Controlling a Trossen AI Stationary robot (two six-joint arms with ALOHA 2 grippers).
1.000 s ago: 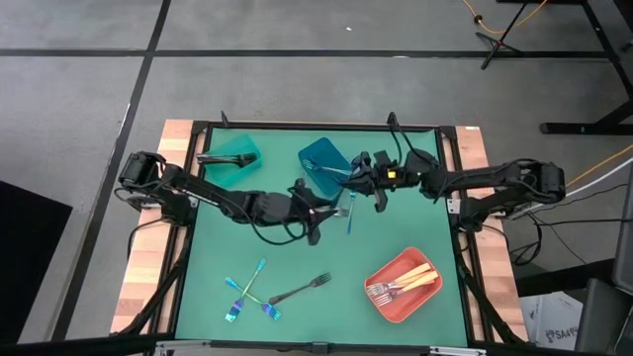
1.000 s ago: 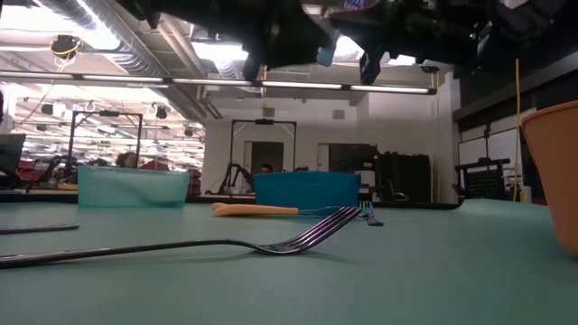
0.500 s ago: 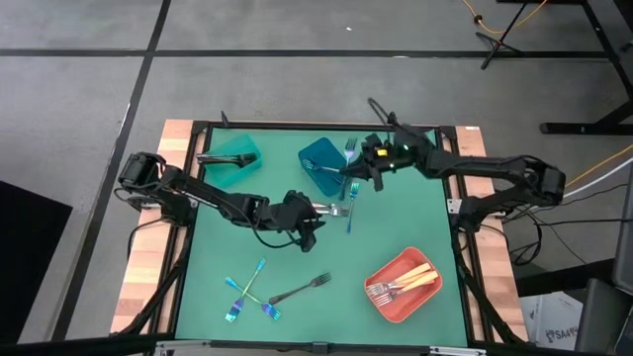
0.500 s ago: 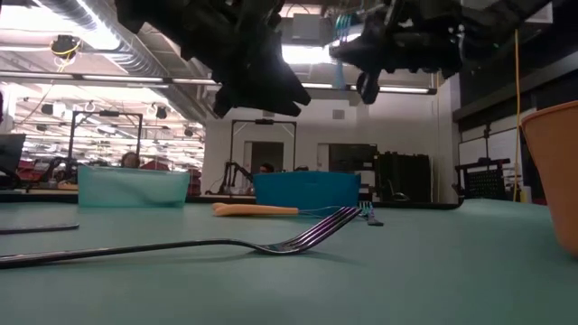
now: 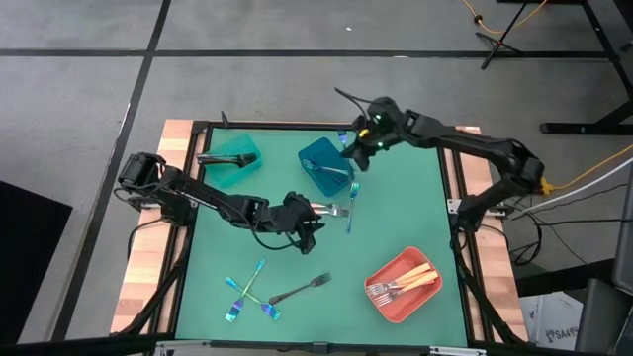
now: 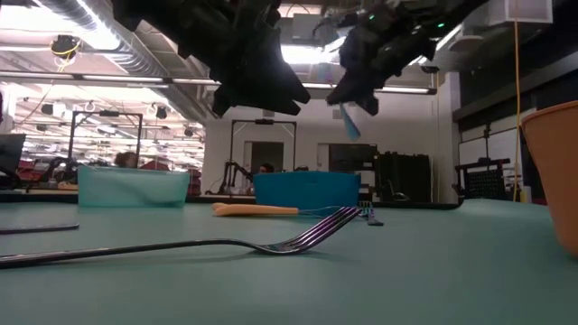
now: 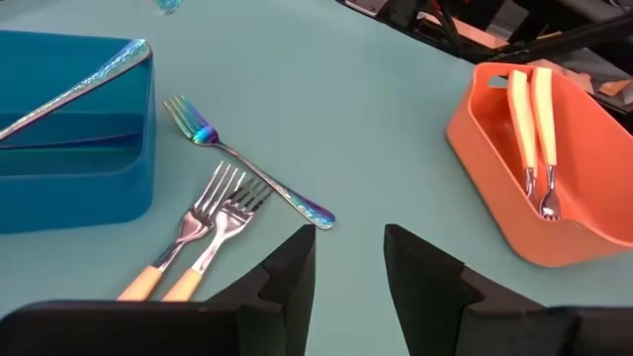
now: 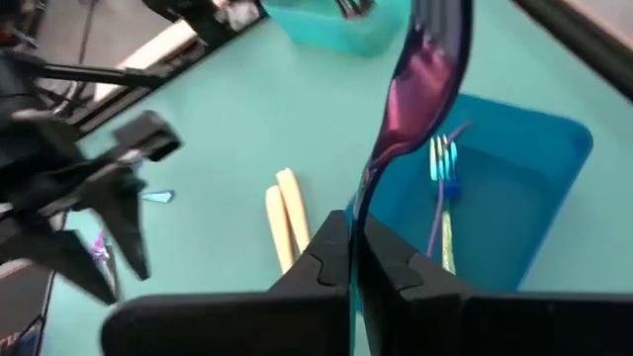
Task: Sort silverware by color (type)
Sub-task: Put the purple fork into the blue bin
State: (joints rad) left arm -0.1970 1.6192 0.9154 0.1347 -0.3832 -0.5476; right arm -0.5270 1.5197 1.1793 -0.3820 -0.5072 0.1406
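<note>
Overhead, the right gripper is clamped tight on an iridescent fork, carrying it high over the table by the blue bin's right edge, presumably so it joins the matching forks inside. Nearby, the left gripper hangs parted and empty just left and in front of two gold-handled forks on the mat. The white box at the lower right seems to read "PSAIL".

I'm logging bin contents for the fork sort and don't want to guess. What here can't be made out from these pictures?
- Teal bin contents: high view shows only a dark shape, too small; low view sees just its wall.
- Blue bin: the right gripper and its held iridescent fork cover part in the right wrist view.
- Coral bin: cut off by the edge in the left wrist view.
- Left gripper: dark silhouette in the low view.
</note>
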